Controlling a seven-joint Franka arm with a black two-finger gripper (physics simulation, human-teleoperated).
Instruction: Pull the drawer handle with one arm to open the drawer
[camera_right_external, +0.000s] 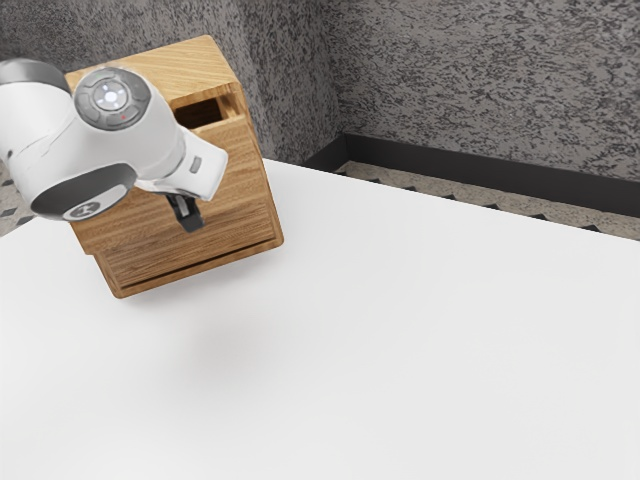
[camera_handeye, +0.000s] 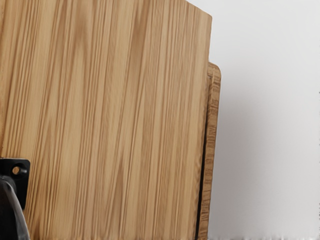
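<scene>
From the side, the wooden cabinet (camera_right_external: 150, 255) sits at the far corner of the white counter (camera_right_external: 400, 340), on the exterior view's left, close to the wall. The arm's white hand (camera_right_external: 120, 130) hangs in front of it. The black claw (camera_right_external: 186, 213) meets the drawer (camera_right_external: 235, 210) face about midway up, and the handle is presumably tucked behind the hand. Whether the claw is spread or pinching anything I cannot tell from this angle. A dark recess (camera_right_external: 203, 108) shows near the cabinet's top (an open slot, by the look of it). The drawer front appears to stand out from the cabinet, so the opening seems well under way.

From the wrist, a broad panel (camera_handeye: 110, 115) of striped wood grain lies very near the camera. A narrower strip (camera_handeye: 214, 150) of the same wood peeps past its edge, with bare counter beyond.

To pull well, get a firm hold on the handle first, then draw straight out along the drawer's own slide, square to the front. The cabinet stands askew on the counter, so a pull off that line would likely jam the drawer or drag the whole box.
</scene>
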